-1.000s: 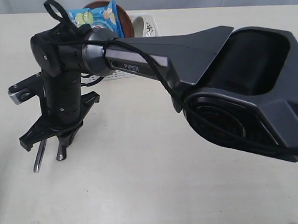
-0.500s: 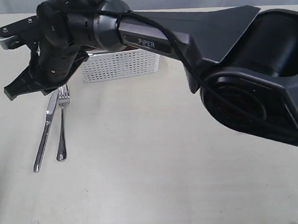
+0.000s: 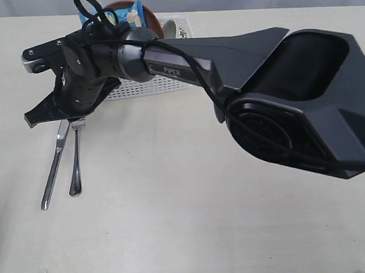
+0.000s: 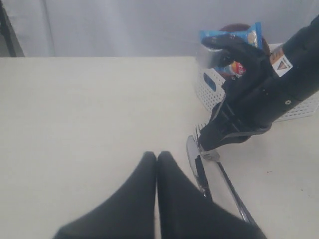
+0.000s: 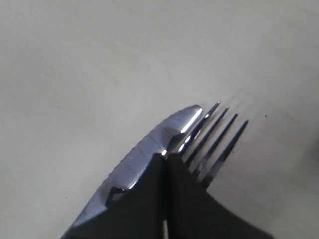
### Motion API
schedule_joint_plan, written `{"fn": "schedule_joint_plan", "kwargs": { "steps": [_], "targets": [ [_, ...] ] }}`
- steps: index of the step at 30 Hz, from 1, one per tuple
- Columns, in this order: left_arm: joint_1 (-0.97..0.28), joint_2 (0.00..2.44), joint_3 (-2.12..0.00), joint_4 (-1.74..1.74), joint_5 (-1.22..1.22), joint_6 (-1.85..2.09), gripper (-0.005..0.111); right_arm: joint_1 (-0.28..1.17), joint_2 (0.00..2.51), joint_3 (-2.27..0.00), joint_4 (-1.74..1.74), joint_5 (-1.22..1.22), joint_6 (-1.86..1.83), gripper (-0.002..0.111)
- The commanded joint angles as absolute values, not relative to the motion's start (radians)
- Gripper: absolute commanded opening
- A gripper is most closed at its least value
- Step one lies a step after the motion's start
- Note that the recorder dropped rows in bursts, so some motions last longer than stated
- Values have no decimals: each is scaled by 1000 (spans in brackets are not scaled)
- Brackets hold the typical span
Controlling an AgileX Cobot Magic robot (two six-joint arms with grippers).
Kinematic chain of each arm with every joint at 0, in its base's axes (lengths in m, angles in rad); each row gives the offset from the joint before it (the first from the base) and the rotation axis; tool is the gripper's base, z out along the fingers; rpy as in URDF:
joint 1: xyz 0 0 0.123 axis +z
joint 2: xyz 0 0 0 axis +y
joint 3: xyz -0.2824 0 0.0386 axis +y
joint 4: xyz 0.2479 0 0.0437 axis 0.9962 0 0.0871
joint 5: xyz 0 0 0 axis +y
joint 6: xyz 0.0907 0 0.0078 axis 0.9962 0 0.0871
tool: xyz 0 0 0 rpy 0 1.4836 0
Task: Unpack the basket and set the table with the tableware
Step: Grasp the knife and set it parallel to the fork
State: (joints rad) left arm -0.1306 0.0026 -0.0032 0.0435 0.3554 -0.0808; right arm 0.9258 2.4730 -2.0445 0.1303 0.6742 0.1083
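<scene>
Cream table [image 3: 175, 235], knife [image 3: 54, 164], fork [image 3: 77, 157] (side by side), basket [image 3: 149, 86]

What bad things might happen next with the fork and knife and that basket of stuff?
Two things, maybe. The right fingers, shut, hover just over the tips of the knife and fork, which lie side by side on the table; a low sideways move might knock them crooked. Also, the blue chips bag stands in the basket right by the brown plate, so reaching for the plate might tip the bag out.
</scene>
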Motion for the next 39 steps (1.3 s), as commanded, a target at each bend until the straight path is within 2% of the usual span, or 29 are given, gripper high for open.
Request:
{"fn": "schedule_joint_plan", "kwargs": {
  "steps": [1,28,39],
  "targets": [
    [-129,0,0,52,345,-85,0,921,2484,-2047,111,685,118,-1],
    [-129,0,0,52,345,-85,0,923,2479,-2045,103,818,198,-1],
    [-129,0,0,52,345,-85,0,923,2347,-2045,99,891,151,-1]
  ]
}}
